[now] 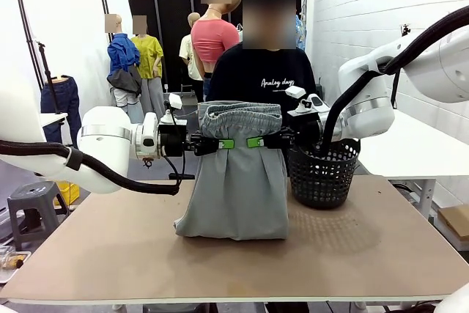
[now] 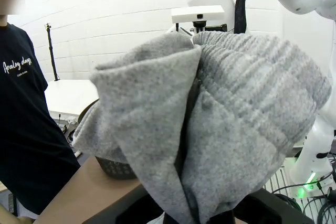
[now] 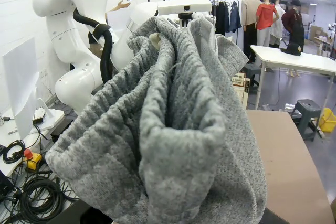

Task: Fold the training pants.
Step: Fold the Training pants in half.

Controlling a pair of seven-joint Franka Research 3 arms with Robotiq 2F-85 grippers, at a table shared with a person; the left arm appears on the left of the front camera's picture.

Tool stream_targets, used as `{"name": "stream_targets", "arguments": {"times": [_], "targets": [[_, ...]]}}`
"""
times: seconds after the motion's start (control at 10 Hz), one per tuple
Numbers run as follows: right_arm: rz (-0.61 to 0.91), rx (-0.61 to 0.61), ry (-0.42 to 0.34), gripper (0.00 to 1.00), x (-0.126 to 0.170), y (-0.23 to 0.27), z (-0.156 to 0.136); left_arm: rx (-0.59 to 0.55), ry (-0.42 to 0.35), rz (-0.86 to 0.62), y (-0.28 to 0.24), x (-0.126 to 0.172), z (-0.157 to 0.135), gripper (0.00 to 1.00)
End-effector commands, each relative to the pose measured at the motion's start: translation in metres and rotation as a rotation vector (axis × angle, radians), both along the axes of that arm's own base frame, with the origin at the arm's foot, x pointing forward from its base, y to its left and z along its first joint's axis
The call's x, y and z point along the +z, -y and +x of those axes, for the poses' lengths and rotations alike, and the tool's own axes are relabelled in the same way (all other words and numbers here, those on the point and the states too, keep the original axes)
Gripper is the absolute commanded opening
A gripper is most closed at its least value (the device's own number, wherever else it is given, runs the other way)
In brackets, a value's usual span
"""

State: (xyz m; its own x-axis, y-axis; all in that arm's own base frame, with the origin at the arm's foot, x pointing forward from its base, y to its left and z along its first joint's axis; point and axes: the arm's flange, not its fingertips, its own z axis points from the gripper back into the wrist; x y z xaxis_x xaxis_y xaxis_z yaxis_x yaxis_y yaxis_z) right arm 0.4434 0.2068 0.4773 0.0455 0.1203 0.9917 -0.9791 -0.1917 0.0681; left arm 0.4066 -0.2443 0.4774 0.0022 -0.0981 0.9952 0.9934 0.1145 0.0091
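- Two grippers hold the training pants (image 1: 234, 181) just below the waistband: left gripper (image 1: 210, 143) pinched on one side, right gripper (image 1: 272, 141) on the other, jaws narrow on cloth
- Garment hangs between them, its lower end resting on the table (image 1: 110, 254), just beside the black mesh basket (image 1: 322, 177)
- Step in hand, judged: lift and carry before a fold
- Next move calls for lowering both sides evenly so the cloth lies flat

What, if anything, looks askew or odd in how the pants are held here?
Nothing looks damaged. The training pants hang between the left gripper and right gripper, both shut on the fabric below the waistband, which flops over above them. The bottom edge rests smooth on the table.
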Motion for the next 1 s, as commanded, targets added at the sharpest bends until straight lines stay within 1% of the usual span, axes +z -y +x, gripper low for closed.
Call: {"name": "stream_targets", "arguments": {"times": [0.0, 0.9], "targets": [[0.018, -0.003, -0.007, 0.0, 0.0012, 0.0, -0.001, 0.011, 0.009, 0.007, 0.0012, 0.0044, 0.002, 0.0], [0.018, -0.003, -0.007, 0.0, 0.0012, 0.0, -0.001, 0.011, 0.009, 0.007, 0.0012, 0.0044, 0.002, 0.0]]}}
